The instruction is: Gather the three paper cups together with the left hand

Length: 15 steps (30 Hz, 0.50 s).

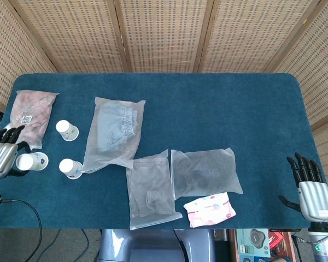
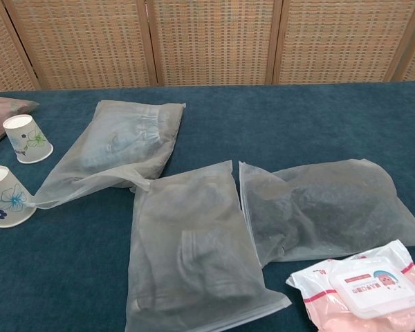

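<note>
Three white paper cups with flower prints are on the blue table at the left. One cup (image 1: 67, 130) (image 2: 27, 138) stands upside down by the pink bag. A second cup (image 1: 71, 168) (image 2: 5, 196) sits at the corner of a clear bag. My left hand (image 1: 1, 156) grips the third cup (image 1: 31, 161) upside down, at the table's left edge, outside the chest view. My right hand (image 1: 310, 186) hangs off the table's front right corner with fingers spread and nothing in it.
A pink bagged item (image 1: 28, 117) lies at the far left. Three clear bags of clothing (image 1: 113, 131) (image 1: 150, 188) (image 1: 205, 173) and a wet-wipes pack (image 1: 210, 209) fill the middle and front. The table's far and right parts are bare blue cloth (image 1: 235, 109).
</note>
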Motion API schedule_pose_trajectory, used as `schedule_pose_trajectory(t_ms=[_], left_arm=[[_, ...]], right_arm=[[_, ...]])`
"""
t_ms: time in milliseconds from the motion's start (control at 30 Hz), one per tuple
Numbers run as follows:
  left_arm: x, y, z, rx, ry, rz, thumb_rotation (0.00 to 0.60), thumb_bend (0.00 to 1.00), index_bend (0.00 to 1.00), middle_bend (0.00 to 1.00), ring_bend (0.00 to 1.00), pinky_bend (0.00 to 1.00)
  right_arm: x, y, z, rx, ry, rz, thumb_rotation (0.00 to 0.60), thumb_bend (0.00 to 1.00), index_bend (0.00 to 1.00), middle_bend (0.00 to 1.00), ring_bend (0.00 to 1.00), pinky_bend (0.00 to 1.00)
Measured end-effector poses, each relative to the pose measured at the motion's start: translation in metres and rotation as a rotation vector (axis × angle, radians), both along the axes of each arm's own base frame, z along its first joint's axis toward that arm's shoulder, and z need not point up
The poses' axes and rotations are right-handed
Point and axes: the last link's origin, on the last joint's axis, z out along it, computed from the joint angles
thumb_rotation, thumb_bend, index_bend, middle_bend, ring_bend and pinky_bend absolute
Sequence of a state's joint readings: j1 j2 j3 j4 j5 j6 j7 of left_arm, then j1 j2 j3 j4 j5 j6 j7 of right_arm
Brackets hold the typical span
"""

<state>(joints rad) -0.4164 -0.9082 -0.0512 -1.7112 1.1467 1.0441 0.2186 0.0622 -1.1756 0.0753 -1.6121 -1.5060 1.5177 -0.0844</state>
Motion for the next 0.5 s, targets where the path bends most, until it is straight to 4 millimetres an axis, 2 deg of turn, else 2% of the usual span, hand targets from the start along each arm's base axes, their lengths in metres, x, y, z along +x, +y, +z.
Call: schedule_pose_trajectory(t_ms=[233,500], left_arm=[[-0.020,-0.002,-0.014,-0.029,0.001,0.055,0.600,0.14,0.48,0.00,0.00,0.00],[-0.032,0.003,-0.041,-0.050,-0.026,0.072,0.600,0.14,0.48,0.00,0.00,0.00]], right_arm=[[0.001,0.000,0.000,0.001,-0.001,0.002,0.600,0.09,0.00,0.00,0.00,0.00],[0.000,0.000,-0.001,0.002,0.000,-0.002,0.600,0.09,0.00,0.00,0.00,0.00]])
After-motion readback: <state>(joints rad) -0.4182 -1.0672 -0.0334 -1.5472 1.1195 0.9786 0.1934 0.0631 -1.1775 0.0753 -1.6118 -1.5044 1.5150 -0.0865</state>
